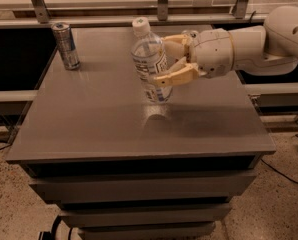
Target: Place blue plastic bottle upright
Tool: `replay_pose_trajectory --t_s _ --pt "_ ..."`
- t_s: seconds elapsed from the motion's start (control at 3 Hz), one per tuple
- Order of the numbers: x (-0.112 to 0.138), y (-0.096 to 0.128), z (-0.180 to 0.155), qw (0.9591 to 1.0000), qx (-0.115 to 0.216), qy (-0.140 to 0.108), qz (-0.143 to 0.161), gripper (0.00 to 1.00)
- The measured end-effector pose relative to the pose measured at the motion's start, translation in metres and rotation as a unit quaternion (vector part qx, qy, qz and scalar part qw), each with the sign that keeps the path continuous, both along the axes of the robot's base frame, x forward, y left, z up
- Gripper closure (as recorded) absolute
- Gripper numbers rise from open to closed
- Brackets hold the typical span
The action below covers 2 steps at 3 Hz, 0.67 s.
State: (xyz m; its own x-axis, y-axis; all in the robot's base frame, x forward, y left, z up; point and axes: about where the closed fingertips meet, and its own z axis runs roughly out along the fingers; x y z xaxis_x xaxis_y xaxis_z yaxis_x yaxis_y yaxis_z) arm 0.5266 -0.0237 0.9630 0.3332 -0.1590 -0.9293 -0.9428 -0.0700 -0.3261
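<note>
While the gripper (162,59) reaches in from the table's (89,134) right side, its two fingers clasp the middle of the blue plastic bottle (146,54). The bottle stands nearly upright over the table's centre, its base perhaps just touching. A slim can (66,46) stands at the table's back-left corner.

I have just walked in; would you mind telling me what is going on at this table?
The robot's arm reaches in from the right, and its claw grips the blue plastic bottle around the middle, over the centre of the grey table. The bottle is nearly upright, cap on top, leaning slightly; whether its base touches the tabletop cannot be told. A slim silver can stands upright near the back left corner, well apart from the bottle.
</note>
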Motion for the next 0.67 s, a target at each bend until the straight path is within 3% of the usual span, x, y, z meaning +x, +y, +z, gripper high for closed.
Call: replay_pose_trajectory --t_s 0.67 --pt "0.0048 0.0038 -0.0022 0.9968 0.051 -0.051 0.034 1.0"
